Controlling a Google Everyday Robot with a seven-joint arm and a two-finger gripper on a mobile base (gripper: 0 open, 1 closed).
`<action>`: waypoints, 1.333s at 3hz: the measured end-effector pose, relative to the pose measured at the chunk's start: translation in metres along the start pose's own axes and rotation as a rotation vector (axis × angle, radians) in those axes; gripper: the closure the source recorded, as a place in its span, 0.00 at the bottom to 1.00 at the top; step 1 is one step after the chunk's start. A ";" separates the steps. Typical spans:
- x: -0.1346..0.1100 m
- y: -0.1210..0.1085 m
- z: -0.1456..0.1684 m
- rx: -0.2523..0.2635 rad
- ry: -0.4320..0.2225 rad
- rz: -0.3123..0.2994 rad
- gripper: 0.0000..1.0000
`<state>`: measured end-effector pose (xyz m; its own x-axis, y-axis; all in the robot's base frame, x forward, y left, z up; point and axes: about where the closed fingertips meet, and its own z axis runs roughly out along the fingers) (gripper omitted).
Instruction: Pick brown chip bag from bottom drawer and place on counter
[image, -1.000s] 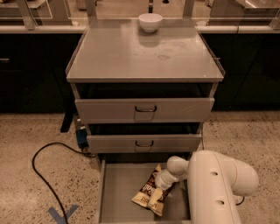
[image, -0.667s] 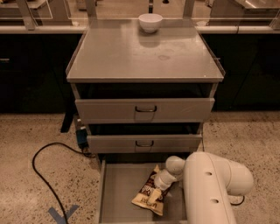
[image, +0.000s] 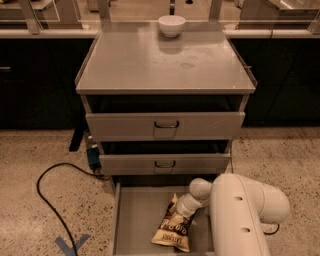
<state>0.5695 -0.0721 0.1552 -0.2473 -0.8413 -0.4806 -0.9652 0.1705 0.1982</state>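
Observation:
The brown chip bag (image: 173, 229) lies tilted on the floor of the open bottom drawer (image: 135, 220), right of its middle, with its cream end toward the front. My gripper (image: 186, 207) reaches down into the drawer at the bag's upper right end and touches it. The white arm (image: 240, 220) comes in from the lower right and hides the drawer's right side. The counter (image: 150, 65) is the flat grey top of the cabinet above.
A white bowl (image: 171, 25) stands at the back of the counter. The two upper drawers (image: 165, 125) with dark handles are slightly pulled out. A black cable (image: 47, 195) loops over the speckled floor at the left, near blue tape (image: 70, 246).
My arm has shifted slightly to the left over the drawer. The gripper stays at the bag's upper end, and the bag has turned slightly.

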 end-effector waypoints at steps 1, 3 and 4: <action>0.000 0.000 0.000 0.000 0.000 0.000 0.88; -0.011 0.009 -0.011 0.008 -0.012 -0.011 1.00; -0.041 0.023 -0.057 0.072 -0.075 -0.061 1.00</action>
<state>0.5627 -0.0633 0.2285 -0.1905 -0.8109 -0.5534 -0.9817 0.1583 0.1061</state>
